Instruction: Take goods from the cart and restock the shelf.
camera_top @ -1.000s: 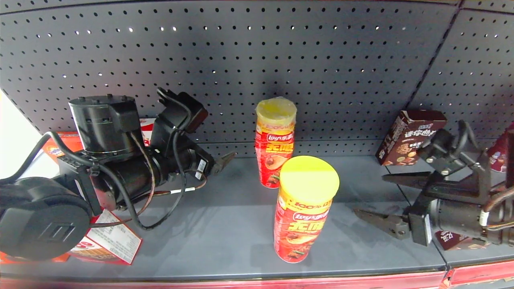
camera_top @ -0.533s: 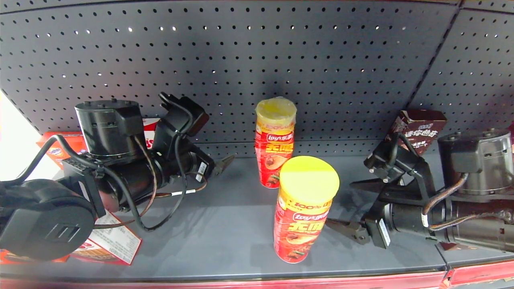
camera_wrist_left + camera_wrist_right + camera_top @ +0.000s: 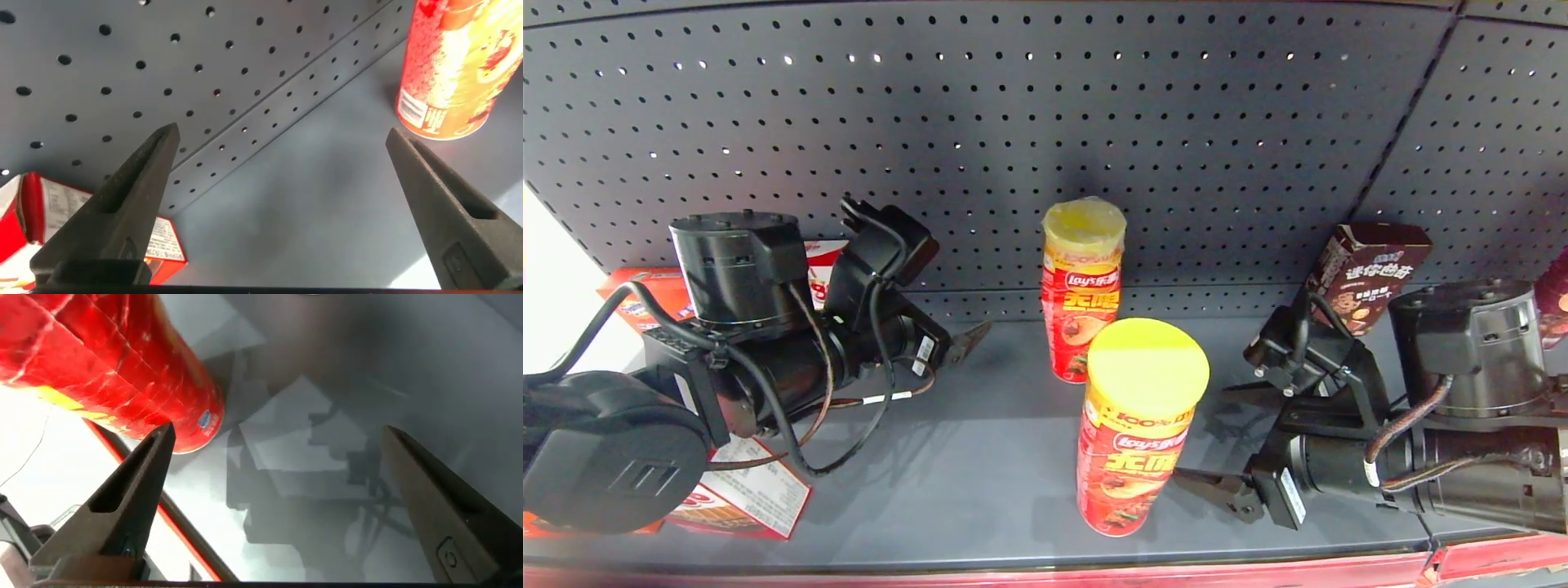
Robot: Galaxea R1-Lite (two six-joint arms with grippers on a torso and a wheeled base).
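Two red chip cans with yellow lids stand upright on the grey shelf (image 3: pixel 980 465): the front can (image 3: pixel 1137 433) and the back can (image 3: pixel 1081 286) near the pegboard. My right gripper (image 3: pixel 1207 433) is open just right of the front can, its near fingertip close to the can's base; the right wrist view shows that can (image 3: pixel 106 367) beside one finger, outside the open gripper (image 3: pixel 278 482). My left gripper (image 3: pixel 970 335) lies over the shelf left of the back can. It is open (image 3: pixel 286 188) and holds nothing, with the back can (image 3: pixel 458 65) off to one side.
A brown snack box (image 3: pixel 1368 265) leans against the pegboard at the right. Red boxes (image 3: pixel 645 298) and a flat red-and-white packet (image 3: pixel 756 490) lie at the left, behind and under my left arm. A red strip (image 3: pixel 1013 576) marks the shelf's front edge.
My right arm has turned and moved left, bringing its open fingers up to the front can, which has shifted slightly left. My left arm has barely moved.
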